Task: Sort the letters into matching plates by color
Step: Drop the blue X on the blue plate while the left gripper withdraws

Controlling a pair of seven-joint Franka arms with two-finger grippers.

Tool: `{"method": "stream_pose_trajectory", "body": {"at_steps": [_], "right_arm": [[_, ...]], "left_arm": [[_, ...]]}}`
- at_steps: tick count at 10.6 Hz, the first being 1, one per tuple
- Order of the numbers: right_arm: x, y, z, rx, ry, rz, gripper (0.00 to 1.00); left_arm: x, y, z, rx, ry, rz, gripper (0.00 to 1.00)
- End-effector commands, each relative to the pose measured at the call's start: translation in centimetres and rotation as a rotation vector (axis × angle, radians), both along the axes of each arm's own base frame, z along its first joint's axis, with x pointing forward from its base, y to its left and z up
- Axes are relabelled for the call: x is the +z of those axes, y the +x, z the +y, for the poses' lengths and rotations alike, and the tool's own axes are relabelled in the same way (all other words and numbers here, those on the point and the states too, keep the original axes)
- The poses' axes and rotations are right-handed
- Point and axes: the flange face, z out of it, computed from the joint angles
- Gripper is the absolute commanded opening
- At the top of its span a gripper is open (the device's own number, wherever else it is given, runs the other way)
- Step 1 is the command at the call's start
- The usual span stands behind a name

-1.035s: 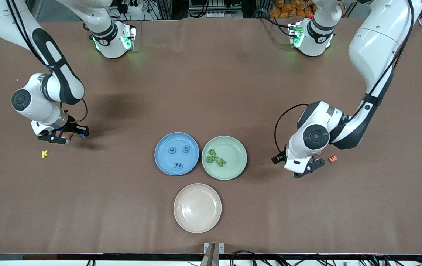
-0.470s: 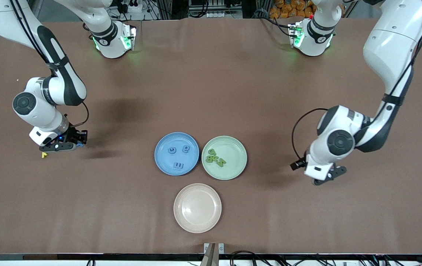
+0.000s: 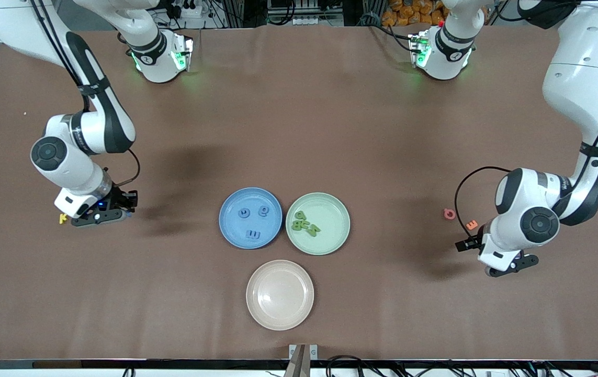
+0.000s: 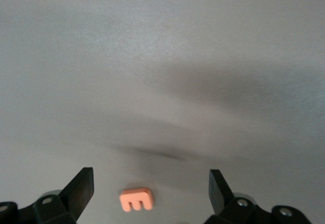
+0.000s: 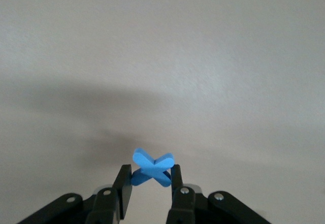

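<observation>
Brown table (image 3: 299,131) lies open between plates (image 3: 250,218) and both arms.

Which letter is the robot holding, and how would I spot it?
Look toward the right arm's end of the table, where the right gripper is shut on a blue X. The yellow letter beside it lies loose on the table.

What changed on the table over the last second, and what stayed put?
The left arm swung toward its own end of the table, its open left claw now over bare table past the orange E, uncovering a pink letter. The right claw drifted toward the plates, shut on the blue X, its arm partly covering the yellow letter. The blue plate, green plate, beige plate and their letters stayed.
</observation>
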Motion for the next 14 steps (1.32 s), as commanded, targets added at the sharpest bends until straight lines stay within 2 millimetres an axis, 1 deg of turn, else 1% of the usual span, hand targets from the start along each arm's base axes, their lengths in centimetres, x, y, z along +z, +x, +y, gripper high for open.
{"method": "stream_pose_trajectory", "body": {"at_steps": [1,2,3,4,5,6,7,8,9,10,11,12,13,14], "right_arm": [[-0.3,2.1,4.1,-0.022,0.009,-0.015,0.26],[-0.1,2.7,6.1,-0.045,0.018,-0.029,0.26],[-0.2,3.3,8.2,-0.075,0.037,-0.038,0.26],[-0.6,3.9,10.4,-0.100,0.053,-0.044,0.25],[-1.0,4.6,12.5,-0.137,0.063,-0.052,0.25],[-1.4,5.1,14.7,-0.171,0.074,-0.061,0.25],[-1.7,5.5,16.0,-0.196,0.081,-0.067,0.25],[-1.8,5.7,17.4,-0.221,0.089,-0.073,0.24],[-1.8,5.7,19.2,-0.266,0.103,-0.078,0.24],[-1.7,5.7,21.2,-0.311,0.129,-0.082,0.24],[-1.2,5.9,22.7,-0.340,0.169,-0.078,0.24],[-0.9,5.9,24.4,-0.353,0.199,-0.076,0.24],[-0.8,6.1,25.5,-0.377,0.219,-0.076,0.24],[-1.3,5.8,27.2,-0.399,0.227,-0.072,0.24]], "left_arm": [[0.0,0.1,0.6,-0.086,0.019,0.007,1.00],[-0.6,-0.1,0.4,-0.097,0.020,0.019,1.00],[-1.0,-0.3,-0.4,-0.112,0.022,0.028,1.00],[-1.6,-1.1,-1.2,-0.124,0.042,0.046,1.00],[-1.9,-1.4,-2.7,-0.138,0.050,0.050,1.00],[-2.2,-1.5,-3.6,-0.145,0.065,0.055,1.00],[-1.5,-1.9,-4.2,-0.153,0.080,0.051,1.00],[-1.0,-2.2,-4.4,-0.151,0.076,0.051,1.00],[-0.3,-2.7,-5.0,-0.137,0.051,0.056,1.00],[0.8,-3.2,-5.3,-0.124,0.053,0.052,1.00],[2.1,-3.9,-6.1,-0.108,0.029,0.051,1.00],[3.3,-4.6,-6.3,-0.101,0.009,0.051,1.00],[4.6,-5.2,-6.2,-0.114,-0.002,0.045,1.00],[6.2,-5.8,-5.9,-0.122,-0.021,0.039,1.00]]}}
